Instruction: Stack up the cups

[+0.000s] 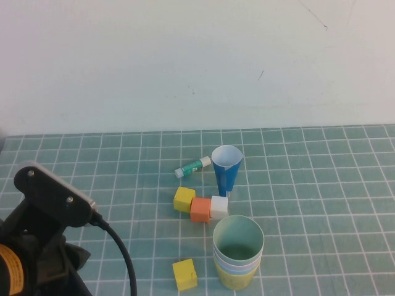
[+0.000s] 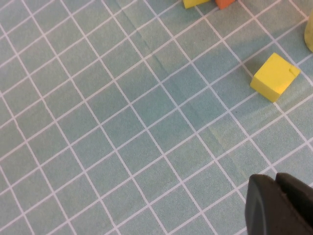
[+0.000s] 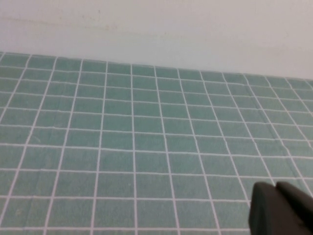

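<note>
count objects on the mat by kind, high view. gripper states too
Stacked paper cups: 1 nested stack, cup count unclear
Blue cone cup: 1
Yellow blocks: 2
Orange block: 1
White block: 1
Glue stick: 1
Total: 7 counting the stack as one
Left gripper: shut
Right gripper: shut

- The cups (image 1: 237,253) stand nested in one upright stack on the green gridded table, near its front edge and right of centre in the high view.
- The pale green cup sits innermost, its open mouth facing up.
- Below its rim, bands of pale pink and light blue rims show.
- The yellow cup is outermost at the base.
</note>
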`<move>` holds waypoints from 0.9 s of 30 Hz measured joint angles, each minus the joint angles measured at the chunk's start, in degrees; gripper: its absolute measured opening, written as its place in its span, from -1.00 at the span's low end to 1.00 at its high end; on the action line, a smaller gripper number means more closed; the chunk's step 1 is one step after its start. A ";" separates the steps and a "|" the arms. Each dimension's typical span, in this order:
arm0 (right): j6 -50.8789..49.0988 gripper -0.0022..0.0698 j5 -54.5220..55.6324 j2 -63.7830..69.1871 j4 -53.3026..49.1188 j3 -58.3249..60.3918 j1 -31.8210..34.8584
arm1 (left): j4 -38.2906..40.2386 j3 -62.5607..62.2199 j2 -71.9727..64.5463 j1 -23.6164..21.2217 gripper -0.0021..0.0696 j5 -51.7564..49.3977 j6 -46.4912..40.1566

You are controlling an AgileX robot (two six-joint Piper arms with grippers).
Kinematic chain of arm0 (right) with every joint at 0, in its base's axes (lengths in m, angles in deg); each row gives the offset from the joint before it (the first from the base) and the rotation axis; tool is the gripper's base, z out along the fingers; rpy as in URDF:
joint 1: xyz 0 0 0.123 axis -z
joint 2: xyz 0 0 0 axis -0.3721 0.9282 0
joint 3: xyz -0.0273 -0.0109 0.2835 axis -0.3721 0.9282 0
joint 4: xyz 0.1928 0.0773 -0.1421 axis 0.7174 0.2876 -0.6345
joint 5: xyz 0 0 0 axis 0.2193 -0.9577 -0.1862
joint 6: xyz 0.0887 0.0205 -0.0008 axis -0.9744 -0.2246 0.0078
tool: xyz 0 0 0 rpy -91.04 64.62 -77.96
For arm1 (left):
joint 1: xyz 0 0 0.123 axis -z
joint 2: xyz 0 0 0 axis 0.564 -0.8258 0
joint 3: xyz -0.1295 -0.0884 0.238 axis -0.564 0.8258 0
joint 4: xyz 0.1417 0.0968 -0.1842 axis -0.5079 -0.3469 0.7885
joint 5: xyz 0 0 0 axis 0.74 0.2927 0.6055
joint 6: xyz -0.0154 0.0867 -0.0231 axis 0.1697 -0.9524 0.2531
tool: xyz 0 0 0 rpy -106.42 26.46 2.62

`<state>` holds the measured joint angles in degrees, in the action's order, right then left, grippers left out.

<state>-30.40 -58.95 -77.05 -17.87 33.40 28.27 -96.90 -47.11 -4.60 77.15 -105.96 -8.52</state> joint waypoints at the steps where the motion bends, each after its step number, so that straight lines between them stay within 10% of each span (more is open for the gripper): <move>1: 0.00 -0.94 0.00 0.00 0.00 0.00 0.00 | 0.00 0.00 0.00 0.00 -0.94 0.00 0.00; 21: 0.00 -0.94 -0.23 0.00 -0.03 0.00 0.00 | -7.69 8.35 18.17 -0.37 -0.95 -1.90 -2.42; 27: 0.00 -0.94 -0.23 0.00 -0.03 0.00 0.00 | -4.31 15.14 35.15 -7.90 -0.95 -2.46 -2.65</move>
<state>-30.40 -59.18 -77.05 -17.90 33.40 28.27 -101.21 -31.97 30.55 69.25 -108.42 -11.18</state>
